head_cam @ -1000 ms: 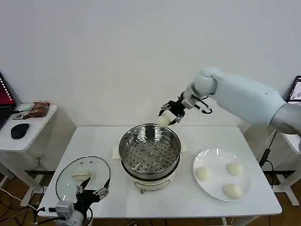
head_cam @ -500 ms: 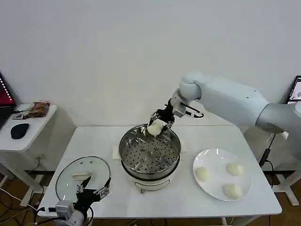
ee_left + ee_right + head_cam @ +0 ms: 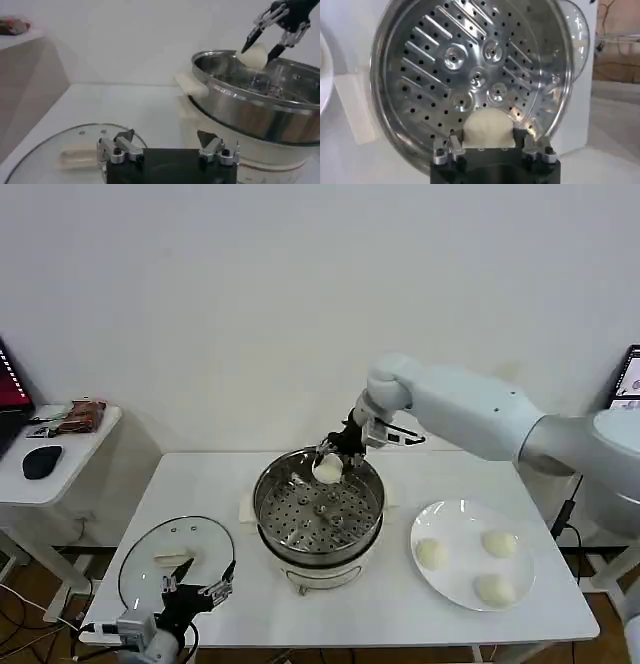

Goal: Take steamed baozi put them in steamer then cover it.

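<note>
From my station I see the right hand (image 3: 333, 456) at the centre of the head view, clamped on one bun (image 3: 327, 469) and holding it just above the far rim of the steamer (image 3: 318, 539), inside the ring of its wall. In the right wrist view the bun (image 3: 488, 131) sits between the hand's two fingers with the holed tray floor bare beneath it, so I judge nothing is loaded yet. Three more buns (image 3: 431, 553) lie on the white plate (image 3: 455, 516) at the lower right of the head view, beside the steamer on the counter (image 3: 210, 484). The glass lid (image 3: 176, 560) lies flat on the counter at the lower left, its white bar handle up. The left hand (image 3: 195, 592) hovers at the lid's near edge, fingers apart and holding nothing. I reckon the buns are light, soft and easily dented, perhaps a little tacky, so a gentle pinch across the widest part suits them, letting go only close over the tray. The lid looks heavier, slick and breakable; I would take it by the bar handle, not by the thin steel rim.
</note>
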You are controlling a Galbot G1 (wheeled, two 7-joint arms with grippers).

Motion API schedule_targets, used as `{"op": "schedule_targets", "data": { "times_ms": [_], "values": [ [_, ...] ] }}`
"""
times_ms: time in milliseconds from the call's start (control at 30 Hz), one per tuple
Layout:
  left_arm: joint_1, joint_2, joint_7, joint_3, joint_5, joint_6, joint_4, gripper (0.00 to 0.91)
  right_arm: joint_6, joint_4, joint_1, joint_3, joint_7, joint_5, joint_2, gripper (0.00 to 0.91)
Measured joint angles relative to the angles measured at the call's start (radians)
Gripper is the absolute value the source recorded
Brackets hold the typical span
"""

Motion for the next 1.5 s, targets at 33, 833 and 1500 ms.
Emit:
{"op": "schedule_targets", "data": {
  "times_ms": [33, 833, 1500],
  "values": [
    [0.000, 0.000, 0.000, 0.000, 0.000, 0.000, 0.000, 0.907, 0.001, -0.003, -0.005, 0.002, 0.002, -0.008, 0.004, 0.665],
    [0.001, -0.003, 0.001, 0.002, -0.006, 0.000, -0.013, 0.907, 0.013, -0.043, -0.054, 0.028, 0.027, -0.097, 0.048, 0.907],
    [0.005, -0.015, 0.003, 0.013, -0.001, 0.000, -0.015, 0.907, -0.123, 0.080, 0.095, -0.050, 0.033, 0.149, -0.088, 0.907]
  ]
}}
